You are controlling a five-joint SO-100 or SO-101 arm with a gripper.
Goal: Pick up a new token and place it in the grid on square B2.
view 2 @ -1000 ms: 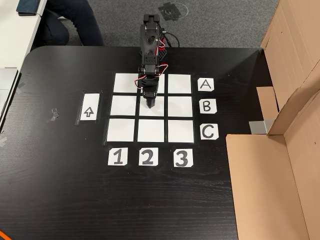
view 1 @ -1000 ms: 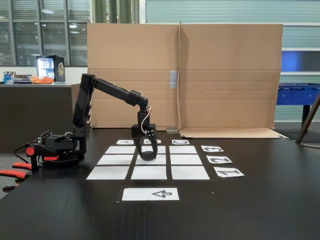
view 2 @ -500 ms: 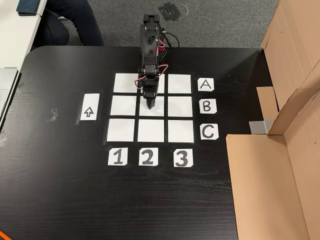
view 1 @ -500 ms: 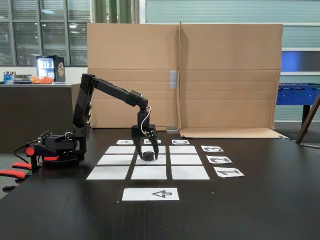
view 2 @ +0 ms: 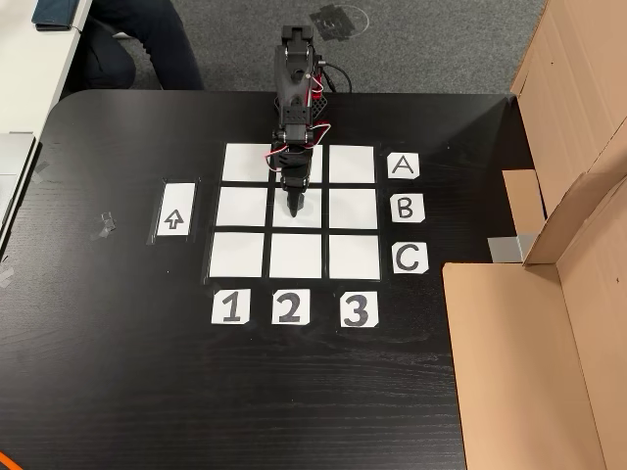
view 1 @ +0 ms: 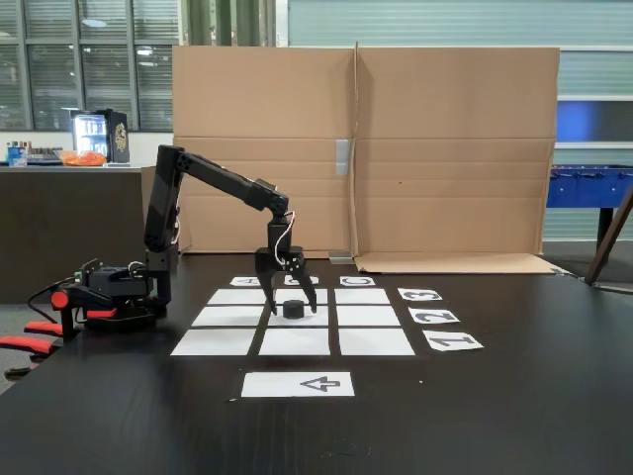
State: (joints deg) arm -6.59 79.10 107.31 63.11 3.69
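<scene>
the black token (view 1: pixel 293 309) is sitting on square b2 (view 1: pixel 296 318), the centre cell of the grid (view 1: pixel 220 316), seen in a fixed view taken from table level. the gripper (view 1: pixel 293 288) is hanging just above it with its two fingers spread apart, released and holding nothing; a small gap is showing between the fingertips and the sides of the puck, so the two are apart. the arm is reaching in from its base (view 1: pixel 117 293) at the 9 o'clock side of the grid in this view, with red and white wires looping at the wrist.

in a fixed view looking down from above, the gripper (view 2: pixel 295 209) is pointing toward 6 o'clock over the centre cell (view 2: pixel 311 211), and the arm is covering the token, so the puck cannot be made out there. the arm's base (view 2: pixel 298 59) is standing at 12 o'clock of the grid (view 2: pixel 243 209). the letter cards a (view 2: pixel 402 166), b (view 2: pixel 406 208) and c (view 2: pixel 409 258) are lying in a column at the 3 o'clock edge, and the number cards 1 (view 2: pixel 230 307), 2 (view 2: pixel 288 307) and 3 (view 2: pixel 357 309) are lying in a row at the 6 o'clock edge. a white strip printed with an arrow (view 2: pixel 174 211) is lying at 9 o'clock of the grid, apart from it. a cardboard sheet (view 2: pixel 519 362) is resting on the black table (view 2: pixel 108 372) toward 4 o'clock.
</scene>
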